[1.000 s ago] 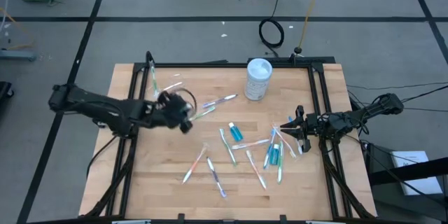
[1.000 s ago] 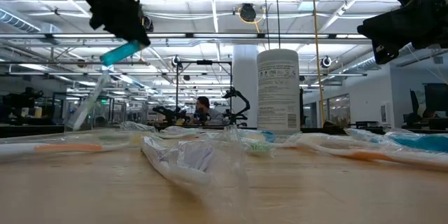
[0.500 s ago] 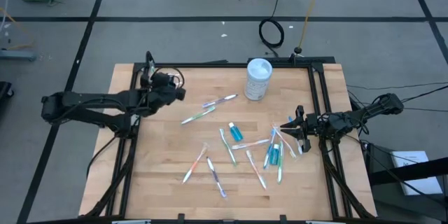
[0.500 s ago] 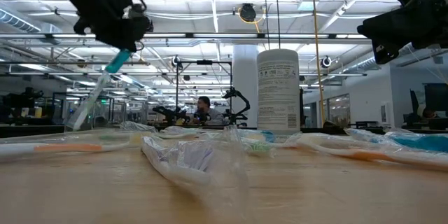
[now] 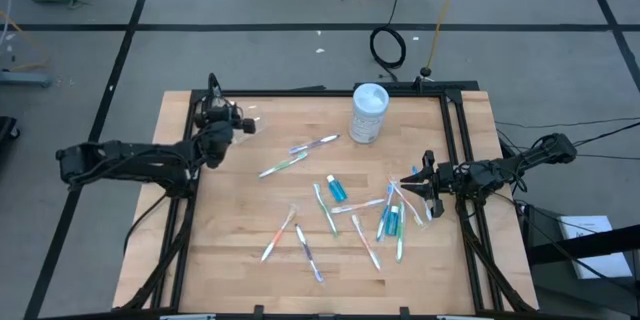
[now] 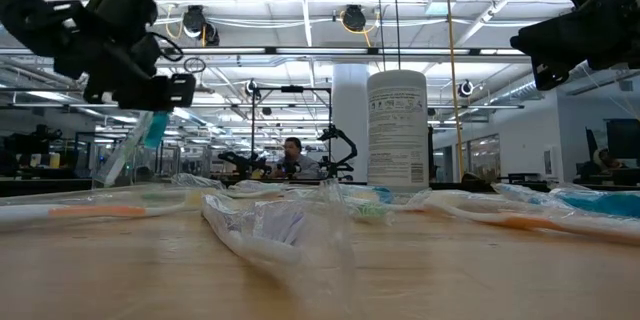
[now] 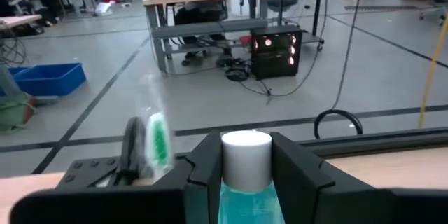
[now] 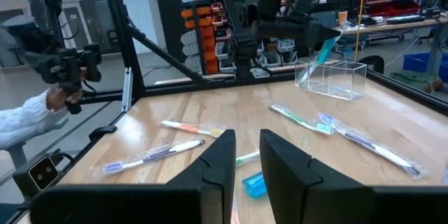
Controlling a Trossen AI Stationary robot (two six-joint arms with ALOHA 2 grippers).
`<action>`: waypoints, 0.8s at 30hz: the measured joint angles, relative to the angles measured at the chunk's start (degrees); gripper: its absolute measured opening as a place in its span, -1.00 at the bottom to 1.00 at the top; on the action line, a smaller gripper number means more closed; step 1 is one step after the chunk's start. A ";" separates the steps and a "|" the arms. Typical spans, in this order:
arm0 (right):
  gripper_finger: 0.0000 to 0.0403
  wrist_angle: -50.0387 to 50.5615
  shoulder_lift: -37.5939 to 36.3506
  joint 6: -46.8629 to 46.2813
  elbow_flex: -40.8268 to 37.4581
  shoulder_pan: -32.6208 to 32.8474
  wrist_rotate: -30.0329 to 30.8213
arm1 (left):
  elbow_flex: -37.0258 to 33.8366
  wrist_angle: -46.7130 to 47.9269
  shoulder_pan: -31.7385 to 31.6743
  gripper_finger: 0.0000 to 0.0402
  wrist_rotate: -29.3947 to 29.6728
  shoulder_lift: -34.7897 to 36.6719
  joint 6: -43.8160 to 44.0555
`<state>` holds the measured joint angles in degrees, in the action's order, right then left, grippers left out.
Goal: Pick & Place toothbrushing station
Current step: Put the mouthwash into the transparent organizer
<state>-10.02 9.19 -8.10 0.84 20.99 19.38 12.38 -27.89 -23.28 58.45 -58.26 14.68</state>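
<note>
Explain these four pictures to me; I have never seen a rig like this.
This is a robot with two dark arms, each ending in a two-finger gripper, at a pale wooden table. One picture looks straight down, one looks level across the tabletop, and one comes from each wrist.

On the table lie thin pale toothbrushes, two small blue bottles and a tall white cylindrical container.

The left gripper is at the far left corner, shut on another blue white-capped bottle, above a small clear plastic box.

The right gripper waits by the right edge, open and empty.
</note>
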 joint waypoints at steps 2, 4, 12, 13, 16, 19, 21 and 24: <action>-0.71 -0.02 -0.02 0.00 0.00 -0.02 0.00 | -1.86 -2.95 -0.38 -0.52 -0.46 0.02 -0.79; -0.71 -0.02 0.00 0.00 0.00 0.00 0.00 | -3.19 -4.01 -0.58 -0.52 -1.19 0.02 -1.34; -0.71 -0.02 0.00 -0.15 0.02 0.00 0.00 | -5.88 -3.90 -1.95 -0.52 -1.21 -0.22 0.89; -0.71 -0.02 -0.02 -0.17 0.02 0.00 0.00 | -5.88 -3.90 -1.99 -0.52 -1.57 -0.22 0.93; -0.71 -0.02 -0.01 -0.17 0.01 0.00 0.00 | -5.88 -3.88 -2.25 -0.51 -3.76 -0.22 0.82; -0.71 -0.02 -0.01 -0.17 0.01 -0.01 0.00 | -5.88 -3.73 -2.44 -0.49 -4.00 -0.22 3.60; -0.71 -0.02 0.00 -0.17 0.02 0.00 0.00 | -5.86 -3.26 -2.59 -0.45 -4.03 -0.22 5.63; -0.71 -0.03 -0.02 -0.18 0.02 0.00 0.00 | -5.78 -3.70 -3.19 -0.39 -4.55 -0.22 6.39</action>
<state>-10.05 9.17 -8.27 0.86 20.99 19.38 6.60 -31.59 -26.47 53.89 -58.48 21.07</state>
